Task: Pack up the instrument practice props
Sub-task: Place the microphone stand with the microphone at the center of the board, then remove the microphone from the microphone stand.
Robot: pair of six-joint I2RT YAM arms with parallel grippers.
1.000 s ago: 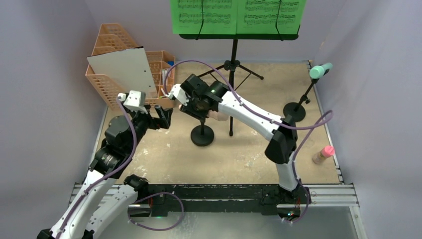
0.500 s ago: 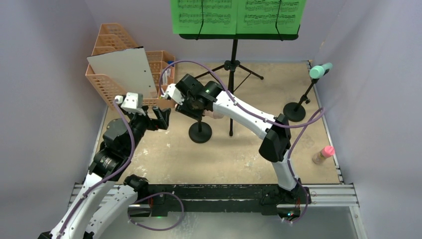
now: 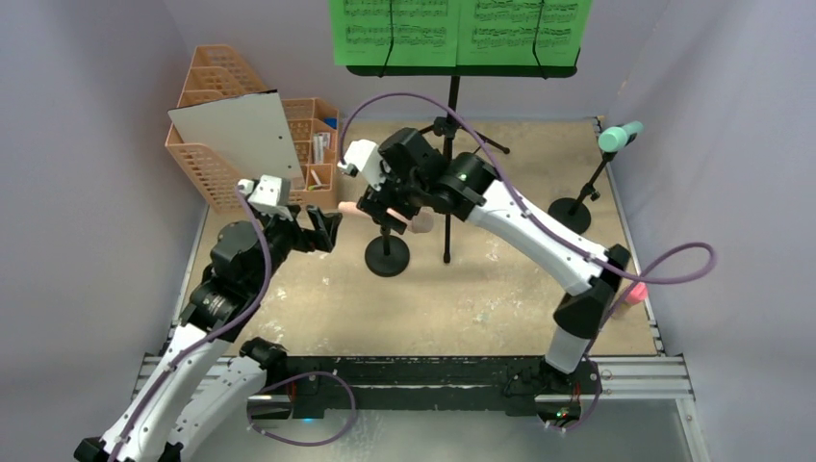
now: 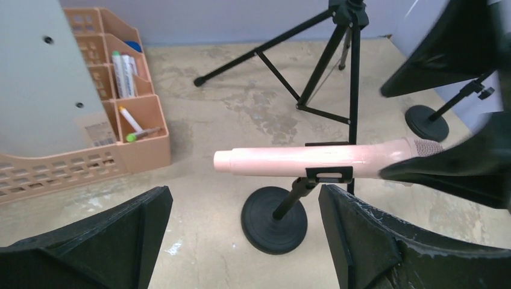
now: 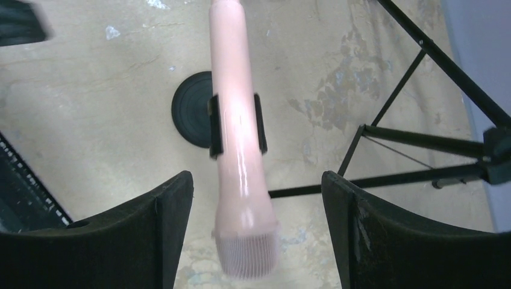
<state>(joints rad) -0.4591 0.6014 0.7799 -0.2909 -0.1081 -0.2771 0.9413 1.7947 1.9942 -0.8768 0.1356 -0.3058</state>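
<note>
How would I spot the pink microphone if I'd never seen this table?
Find the black music stand with green pages at the back. Just in front of its tripod legs stands a short round-based holder, and the pink microphone lies level in its clip. The other microphone is mint and sits far right.

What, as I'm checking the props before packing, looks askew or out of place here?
Only mildly: the grey-white board stands tilted against the orange organizer, covering part of it. The pink microphone sits level in its holder's clip; nothing looks spilled or broken.
</note>
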